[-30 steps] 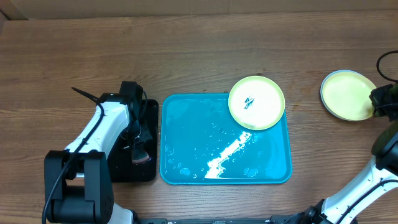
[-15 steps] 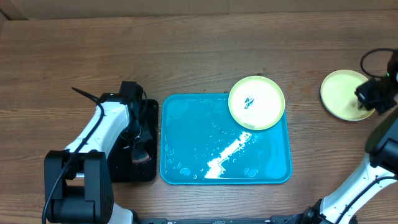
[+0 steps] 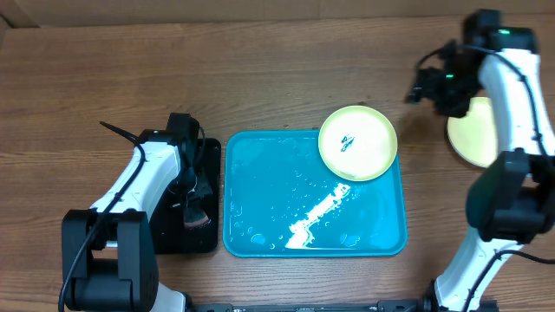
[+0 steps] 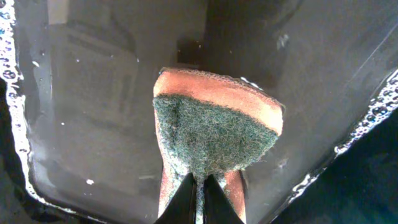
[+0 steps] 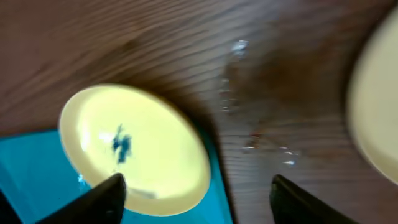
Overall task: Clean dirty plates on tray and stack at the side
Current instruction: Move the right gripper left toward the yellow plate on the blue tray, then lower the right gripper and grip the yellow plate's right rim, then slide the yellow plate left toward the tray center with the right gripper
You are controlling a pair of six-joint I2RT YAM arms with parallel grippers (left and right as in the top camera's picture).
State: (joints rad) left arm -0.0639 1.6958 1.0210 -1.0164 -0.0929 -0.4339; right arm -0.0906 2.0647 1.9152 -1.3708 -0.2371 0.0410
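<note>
The smeared plate (image 3: 357,143) is sitting on the cyan tray (image 3: 260,191), just left of the right gripper (image 5: 198,185), whose fingers are standing spread and empty. The second plate (image 3: 464,139) is lying half hidden behind that arm. The left wrist view is showing the left gripper (image 4: 199,186) pinching a sponge (image 4: 214,130).

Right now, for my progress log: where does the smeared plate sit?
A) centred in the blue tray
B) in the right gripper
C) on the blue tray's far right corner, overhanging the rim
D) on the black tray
C: the smeared plate overhangs the far right corner of the blue tray.
</note>
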